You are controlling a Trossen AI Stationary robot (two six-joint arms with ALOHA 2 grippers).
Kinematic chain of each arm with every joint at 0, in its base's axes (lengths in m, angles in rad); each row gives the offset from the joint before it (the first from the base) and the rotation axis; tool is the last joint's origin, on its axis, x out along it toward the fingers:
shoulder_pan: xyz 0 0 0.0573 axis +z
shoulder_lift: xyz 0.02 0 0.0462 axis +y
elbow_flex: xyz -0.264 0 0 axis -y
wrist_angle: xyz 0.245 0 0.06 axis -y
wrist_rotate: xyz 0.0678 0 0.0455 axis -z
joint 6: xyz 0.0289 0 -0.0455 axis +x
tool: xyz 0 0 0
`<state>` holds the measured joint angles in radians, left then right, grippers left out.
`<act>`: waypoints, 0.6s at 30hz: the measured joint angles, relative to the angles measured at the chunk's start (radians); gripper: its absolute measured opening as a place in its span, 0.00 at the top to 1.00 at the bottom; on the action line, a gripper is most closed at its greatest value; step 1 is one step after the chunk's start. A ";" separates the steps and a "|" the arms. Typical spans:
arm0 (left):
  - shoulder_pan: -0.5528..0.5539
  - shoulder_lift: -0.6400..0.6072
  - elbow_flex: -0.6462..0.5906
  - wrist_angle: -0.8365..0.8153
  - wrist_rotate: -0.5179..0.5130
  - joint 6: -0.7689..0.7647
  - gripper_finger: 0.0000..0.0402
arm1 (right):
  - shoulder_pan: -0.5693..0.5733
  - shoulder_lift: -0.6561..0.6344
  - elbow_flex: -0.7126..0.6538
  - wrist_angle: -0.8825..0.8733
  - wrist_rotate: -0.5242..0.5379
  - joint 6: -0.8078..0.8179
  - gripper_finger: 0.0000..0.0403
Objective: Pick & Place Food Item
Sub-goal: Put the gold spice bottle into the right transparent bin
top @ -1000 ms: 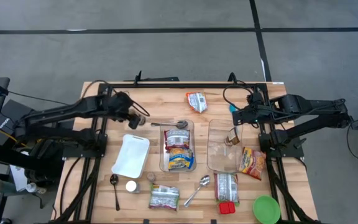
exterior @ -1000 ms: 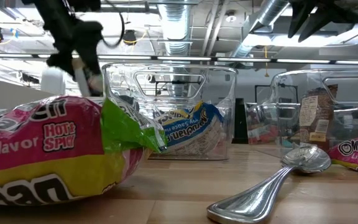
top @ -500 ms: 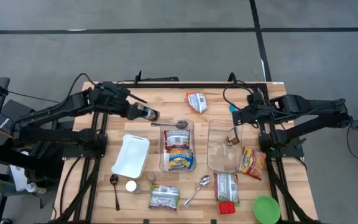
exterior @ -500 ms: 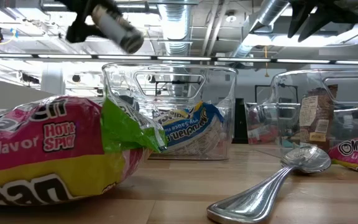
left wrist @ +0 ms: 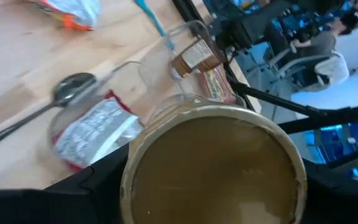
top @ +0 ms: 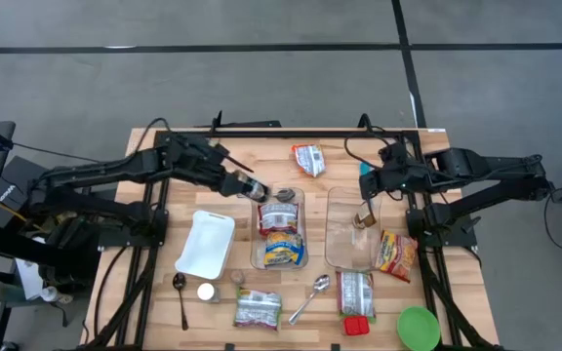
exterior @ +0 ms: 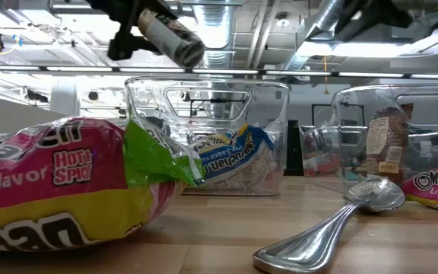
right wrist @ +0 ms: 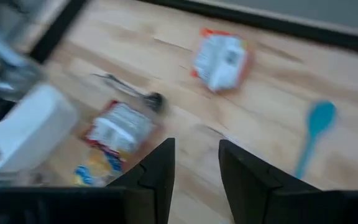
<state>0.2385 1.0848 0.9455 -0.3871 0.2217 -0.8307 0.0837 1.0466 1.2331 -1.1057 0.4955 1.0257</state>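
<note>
The jar (top: 246,182), a small cylinder with a brown lid and a dark label, lies tilted in the left tool (top: 232,179), whose fingers stand wide around it, in the air just beside the far end of the left bin (top: 301,226). In the left wrist view its round brown end fills the middle (left wrist: 215,168).

Two clear bins sit side by side mid-desk. The left bin holds two noodle packets; the right bin (top: 332,226) holds one small brown box. Outside the bins lie four more packets, three metal spoons, one teal spoon, one white tray (top: 206,243) and one green bowl (top: 419,328).

The desk (top: 261,146) has bare wood on the far side of the left bin; the near side is crowded.

The right tool (top: 368,175) hangs over the far edge of the right bin, fingers partly apart with nothing between them.
</note>
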 joint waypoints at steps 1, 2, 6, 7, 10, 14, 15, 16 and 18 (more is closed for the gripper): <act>-0.011 0.016 0.000 0.025 0.000 0.000 0.29 | 0.001 0.000 0.000 0.040 -0.004 -0.040 0.71; -0.020 0.032 0.000 0.049 0.000 0.000 0.29 | 0.004 0.000 0.000 0.079 -0.012 -0.080 0.71; -0.040 0.088 0.000 0.132 0.004 -0.036 0.29 | 0.025 0.000 0.000 0.204 -0.039 -0.209 0.71; -0.043 0.103 0.000 0.160 0.004 -0.048 0.29 | 0.031 0.000 0.000 0.228 -0.048 -0.234 0.71; -0.043 0.144 0.000 0.242 0.003 -0.101 0.29 | 0.047 0.015 0.000 0.289 -0.050 -0.275 0.71; -0.043 0.199 0.000 0.319 0.000 -0.154 0.29 | 0.054 0.062 0.000 0.317 -0.049 -0.286 0.71; -0.043 0.210 -0.001 0.332 0.000 -0.168 0.29 | 0.054 0.078 0.000 0.317 -0.049 -0.297 0.71; -0.043 0.221 -0.001 0.349 0.000 -0.174 0.29 | 0.054 0.096 0.000 0.318 -0.049 -0.302 0.71; -0.043 0.238 -0.001 0.368 0.000 -0.180 0.29 | 0.055 0.131 0.000 0.346 -0.049 -0.325 0.71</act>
<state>0.1955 1.3229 0.9447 -0.0195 0.2218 -1.0111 0.1383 1.1776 1.2331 -0.7593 0.4461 0.7002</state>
